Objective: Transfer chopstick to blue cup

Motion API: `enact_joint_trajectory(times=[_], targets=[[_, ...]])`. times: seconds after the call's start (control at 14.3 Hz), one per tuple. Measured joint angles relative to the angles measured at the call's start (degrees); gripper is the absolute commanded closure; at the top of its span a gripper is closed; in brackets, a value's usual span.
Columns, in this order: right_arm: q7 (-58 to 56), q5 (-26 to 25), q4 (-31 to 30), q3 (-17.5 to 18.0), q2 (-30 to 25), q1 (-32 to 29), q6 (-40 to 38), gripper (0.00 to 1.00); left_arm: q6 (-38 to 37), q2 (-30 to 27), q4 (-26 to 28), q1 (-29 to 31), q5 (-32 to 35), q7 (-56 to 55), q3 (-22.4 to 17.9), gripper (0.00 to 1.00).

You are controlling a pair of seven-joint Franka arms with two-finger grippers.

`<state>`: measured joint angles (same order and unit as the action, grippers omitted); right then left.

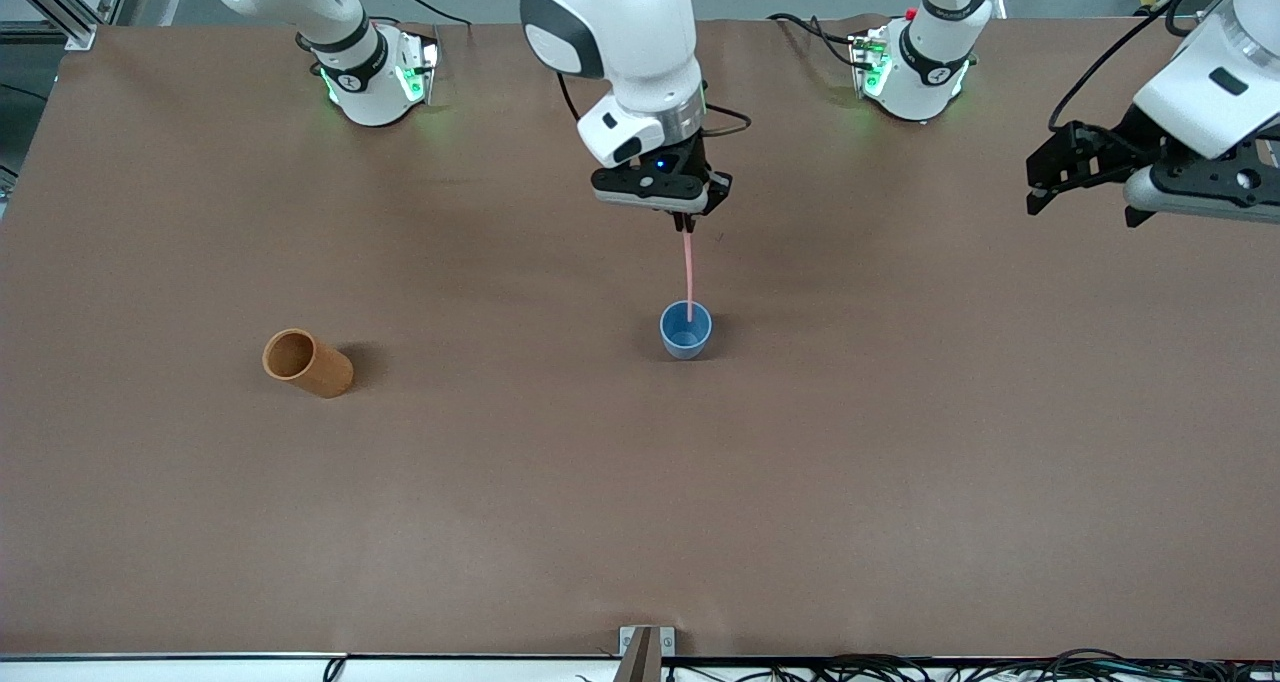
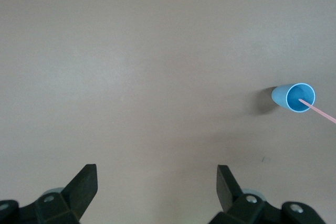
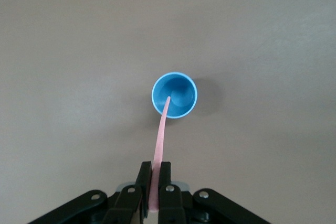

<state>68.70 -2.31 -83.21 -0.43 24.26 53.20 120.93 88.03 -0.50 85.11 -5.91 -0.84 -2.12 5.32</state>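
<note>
The blue cup (image 1: pixel 686 330) stands upright near the middle of the table. Directly over it my right gripper (image 1: pixel 685 224) is shut on the top of the pale pink chopstick (image 1: pixel 689 272), which hangs nearly upright. Its lower tip dips inside the rim. The right wrist view shows the chopstick (image 3: pixel 160 140) clamped in the right gripper (image 3: pixel 155 169) and ending inside the blue cup (image 3: pixel 175 95). My left gripper (image 1: pixel 1085 177) waits open and empty in the air at the left arm's end of the table. Its wrist view shows the left gripper (image 2: pixel 156 174), the blue cup (image 2: pixel 294 97) and the chopstick (image 2: pixel 319 111).
An orange-brown cylindrical cup (image 1: pixel 307 362) stands upright toward the right arm's end of the table, a little nearer the front camera than the blue cup. The arm bases (image 1: pixel 372 82) (image 1: pixel 912 72) stand along the table's edge farthest from the camera.
</note>
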Motion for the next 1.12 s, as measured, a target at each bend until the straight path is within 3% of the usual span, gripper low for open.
enact_joint_trajectory(times=[0.21, 0.84, 1.12], targets=[[0.1, -1.2, 0.1, -0.1, 1.0, 0.5, 1.1, 0.95, 0.0, -0.5, 1.0, -5.0, -0.1, 0.1, -5.5, 0.00], [0.1, -2.5, 0.1, -0.3, 3.7, 1.5, 4.5, 0.72, 0.1, -0.7, 1.0, -5.0, -0.1, 0.1, -6.0, 0.00], [0.0, -2.6, 0.8, -1.4, 3.6, 0.8, 4.6, 0.07, 0.1, -0.7, 0.9, -4.6, -0.1, 0.1, -6.2, 0.00]])
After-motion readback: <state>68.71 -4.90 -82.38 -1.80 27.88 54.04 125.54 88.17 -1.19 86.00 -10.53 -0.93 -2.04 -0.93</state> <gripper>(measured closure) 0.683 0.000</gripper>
